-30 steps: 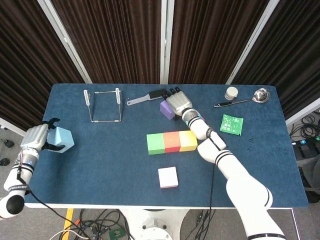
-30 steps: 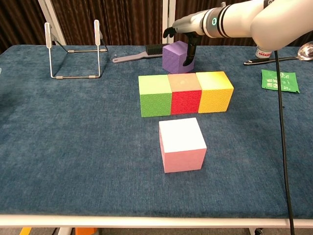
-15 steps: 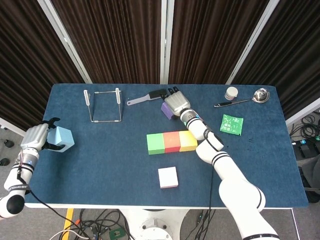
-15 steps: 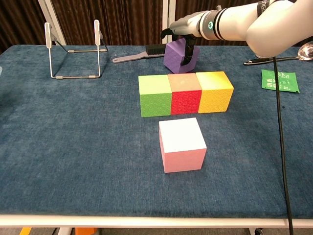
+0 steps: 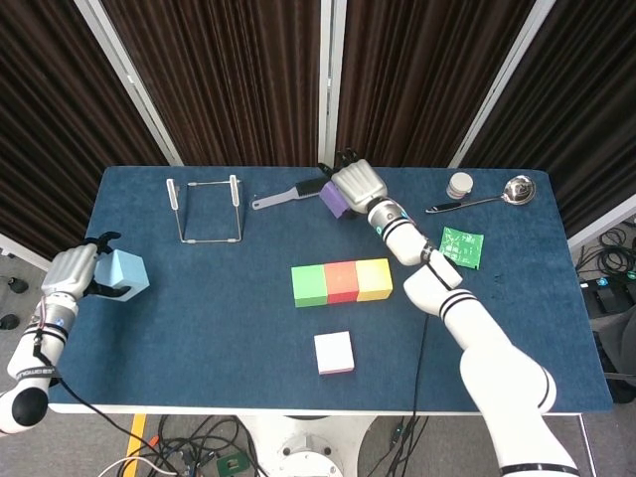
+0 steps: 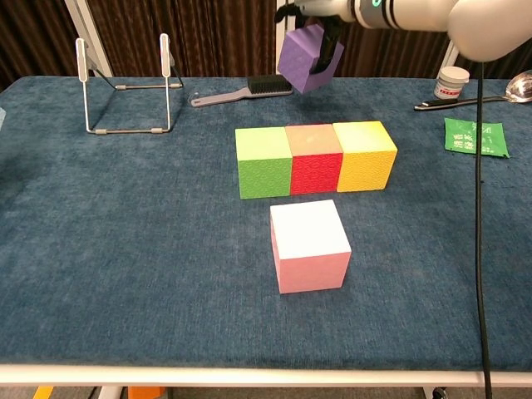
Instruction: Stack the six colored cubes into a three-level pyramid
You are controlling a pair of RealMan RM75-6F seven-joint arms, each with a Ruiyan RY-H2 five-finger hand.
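Note:
A green cube (image 5: 309, 284), a red cube (image 5: 342, 281) and a yellow cube (image 5: 374, 279) stand in a touching row mid-table. In front of them lies a pink cube (image 6: 308, 244). My right hand (image 5: 360, 185) holds a purple cube (image 6: 307, 56), tilted and lifted well above the cloth behind the row. At the table's far left edge my left hand (image 5: 72, 272) grips a light blue cube (image 5: 126, 275); that hand is out of the chest view.
A wire stand (image 5: 206, 210) sits at the back left and a brush (image 5: 288, 194) lies just left of the raised cube. A small jar (image 5: 460, 185), a ladle (image 5: 489, 197) and a green packet (image 5: 461, 246) occupy the back right.
The right hand has lifted the purple cube off the table, tipping it as it rose. The left hand and its blue cube have stayed put.

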